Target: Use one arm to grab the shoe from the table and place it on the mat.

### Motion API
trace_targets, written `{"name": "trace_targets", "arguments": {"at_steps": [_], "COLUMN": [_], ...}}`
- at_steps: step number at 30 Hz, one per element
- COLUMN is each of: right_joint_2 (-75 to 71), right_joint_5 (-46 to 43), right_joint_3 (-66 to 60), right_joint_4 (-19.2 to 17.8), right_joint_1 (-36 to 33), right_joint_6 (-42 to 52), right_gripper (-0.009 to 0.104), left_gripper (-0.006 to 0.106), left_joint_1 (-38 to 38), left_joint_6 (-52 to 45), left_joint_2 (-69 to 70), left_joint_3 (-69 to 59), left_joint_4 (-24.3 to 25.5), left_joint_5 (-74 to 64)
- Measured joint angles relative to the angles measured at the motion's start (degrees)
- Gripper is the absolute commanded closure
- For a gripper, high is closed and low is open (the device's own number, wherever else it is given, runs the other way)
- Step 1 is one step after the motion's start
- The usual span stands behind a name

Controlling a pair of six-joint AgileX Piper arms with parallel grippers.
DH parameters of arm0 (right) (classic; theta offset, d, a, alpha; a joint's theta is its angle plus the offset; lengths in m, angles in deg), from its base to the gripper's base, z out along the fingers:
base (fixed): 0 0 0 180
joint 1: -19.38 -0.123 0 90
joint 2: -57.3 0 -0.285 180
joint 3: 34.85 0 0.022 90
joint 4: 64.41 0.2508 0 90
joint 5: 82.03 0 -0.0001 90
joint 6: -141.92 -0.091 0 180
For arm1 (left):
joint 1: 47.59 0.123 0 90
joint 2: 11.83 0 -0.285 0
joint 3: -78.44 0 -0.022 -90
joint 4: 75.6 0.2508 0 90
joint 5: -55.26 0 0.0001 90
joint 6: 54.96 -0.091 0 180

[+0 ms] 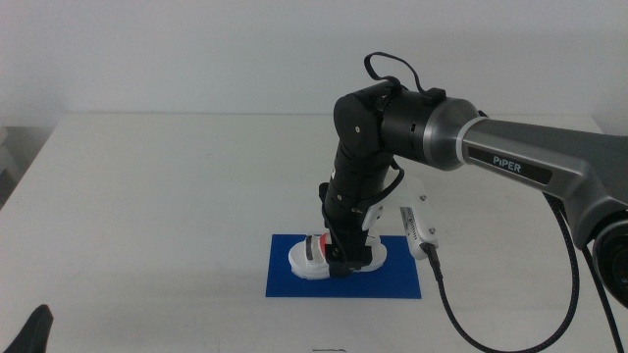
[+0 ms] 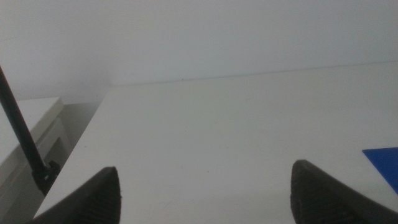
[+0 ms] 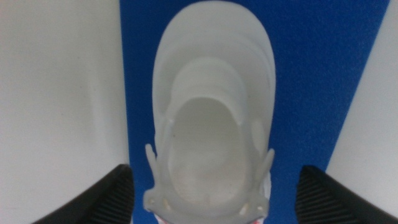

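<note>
The white shoe (image 1: 306, 257) with its red strap lies on the blue mat (image 1: 392, 279) near the table's front middle. My right gripper (image 1: 345, 257) reaches down from the right arm and straddles the shoe's heel end. In the right wrist view the shoe (image 3: 214, 112) sits between the two dark jaws, which stand wide apart with a gap on each side, so the right gripper (image 3: 214, 193) is open. Blue mat (image 3: 311, 74) shows around the shoe. My left gripper (image 2: 205, 186) waits at the front left, open and empty.
The white table (image 1: 147, 196) stretches wide to the left and behind the mat. A black cable (image 1: 442, 294) trails from the right arm past the mat's right end. A corner of the mat (image 2: 385, 162) shows in the left wrist view.
</note>
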Motion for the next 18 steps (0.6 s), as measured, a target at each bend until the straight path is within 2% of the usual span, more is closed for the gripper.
{"name": "trace_targets", "arguments": {"at_steps": [10,14,16,18], "right_joint_2": [-2.95,-7.34,-9.88,-13.18], "right_joint_5": [4.32,8.22,8.74,8.93], "right_joint_3": [2.47,2.88,2.88,2.93], "right_joint_4": [0.23,-1.56,-5.17,-10.2], "right_joint_1": [0.0,1.65,2.54,3.33], "right_joint_6": [3.45,17.91,28.97,45.13], "right_gripper": [0.006,0.006,0.006,0.006], "left_gripper": [0.007,0.007,0.007,0.007], "left_joint_1": [0.0,0.0,0.0,0.0], "left_joint_6": [0.0,0.0,0.0,0.0], "left_joint_2": [0.0,0.0,0.0,0.0], "left_joint_3": [0.0,0.0,0.0,0.0], "left_joint_4": [0.0,0.0,0.0,0.0], "left_joint_5": [0.0,0.0,0.0,0.0]}}
